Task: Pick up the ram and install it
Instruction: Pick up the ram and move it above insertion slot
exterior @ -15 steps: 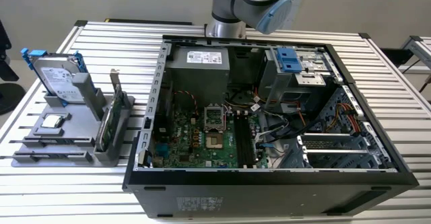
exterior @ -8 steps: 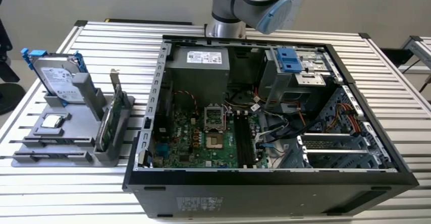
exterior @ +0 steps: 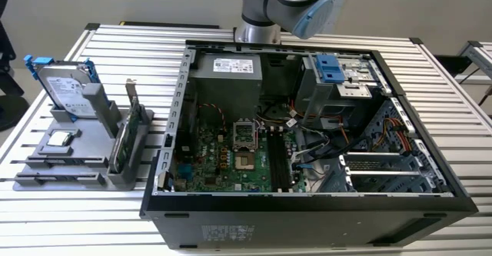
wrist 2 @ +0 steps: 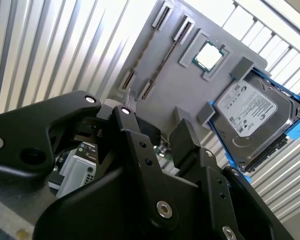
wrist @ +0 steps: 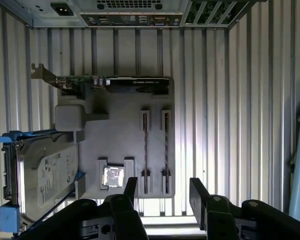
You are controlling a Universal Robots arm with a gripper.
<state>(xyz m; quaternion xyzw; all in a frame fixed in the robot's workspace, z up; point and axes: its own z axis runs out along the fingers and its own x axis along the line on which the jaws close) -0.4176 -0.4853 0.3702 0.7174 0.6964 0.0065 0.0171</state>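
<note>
Two ram sticks [wrist: 145, 150] [wrist: 166, 150] stand on edge side by side in holders on the grey tray [wrist: 125, 135]. In the second wrist view they are thin dark strips [wrist 2: 144, 47] [wrist 2: 165, 59]. In the exterior view they lie at the tray's near end [exterior: 60, 162]. My gripper [wrist: 164, 192] hangs above the tray, open, with nothing between its black fingers [wrist: 131, 187]. In the first wrist view the fingertips straddle the sticks' near ends. The gripper [wrist 2: 155, 125] is well above the sticks, not touching them.
The tray also holds a silver hard drive [wrist: 42, 175] with blue rails, a green expansion card [wrist: 110, 84] and a processor chip [wrist: 113, 176]. At the exterior view's right stands the open computer case [exterior: 307, 201], with black memory slots [exterior: 278, 164] on its motherboard [exterior: 223, 158].
</note>
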